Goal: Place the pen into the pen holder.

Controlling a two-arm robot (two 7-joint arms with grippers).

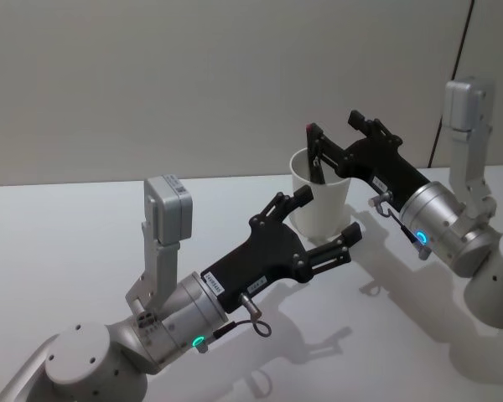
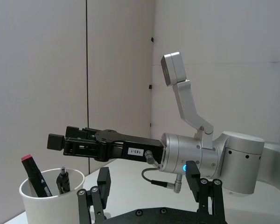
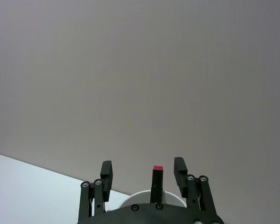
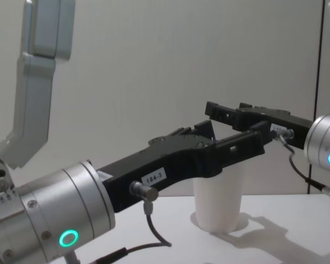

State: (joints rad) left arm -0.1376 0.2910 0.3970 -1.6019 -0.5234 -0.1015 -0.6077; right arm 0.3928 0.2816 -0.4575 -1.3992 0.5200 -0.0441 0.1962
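Head view shows the pen holder (image 1: 320, 201) upright on the white bench (image 1: 84, 243), with the red-capped black pen (image 1: 313, 155) standing tilted inside it against the rim. The right claw (image 1: 339, 134) hovers just above the rim, fingers spread and clear of the pen. The left claw (image 1: 327, 219) sits at the cup's near side, fingers spread but not around its wall.

White table (image 1: 84, 243) bears the pen holder (image 1: 323, 213).

White cup (image 1: 320, 203), black pen w/ red cap (image 2: 36, 175), black pincers.
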